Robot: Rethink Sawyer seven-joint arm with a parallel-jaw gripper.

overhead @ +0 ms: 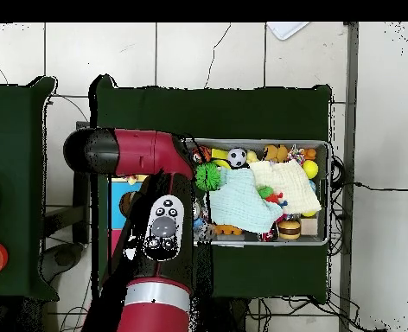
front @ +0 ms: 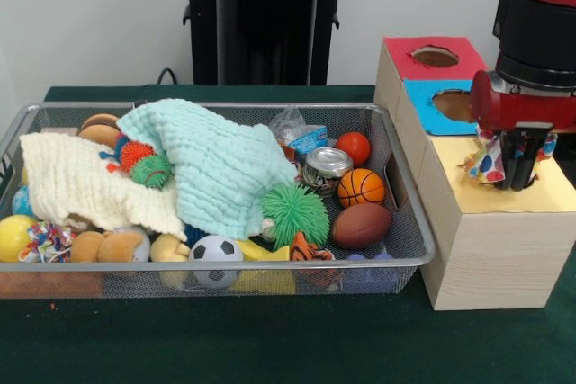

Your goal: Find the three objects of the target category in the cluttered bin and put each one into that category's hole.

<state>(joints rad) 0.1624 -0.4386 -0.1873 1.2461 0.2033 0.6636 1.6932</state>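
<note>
Item: my pincer [front: 517, 168]. It hangs over the yellow-topped box [front: 490, 240], which stands nearest the front edge of the tabletop [front: 270, 339] in a row of three; the blue-topped box [front: 441, 105] and red-topped box [front: 432, 56] run back from it toward the far edge. The pincer is clenched on a spotted fabric piece [front: 486, 164], whose white ruffle with red, blue and yellow dots sticks out beside the fingers.

Item: the hole. The yellow top's cut-out is hidden behind my pincer and the cloth; I judge it lies directly below. In the overhead view my arm covers the boxes.

Item: the bin [front: 409, 249]. Wire mesh, set along the tabletop's middle, just beside the boxes. Contents showing: mint cloth [front: 220, 168], cream cloth [front: 81, 182], green spiky ball [front: 295, 213], basketball [front: 361, 187], football [front: 361, 226], soccer ball [front: 216, 254], tin can [front: 326, 165]. Another spotted fabric piece [front: 45, 242] lies at the bin's corner farthest from the boxes, near the front edge.

Progress, as judged: one piece is in hand and not yet dropped. One shows in the bin, well apart from my pincer. I cannot tell whether the third is already posted or buried under the cloths.
</note>
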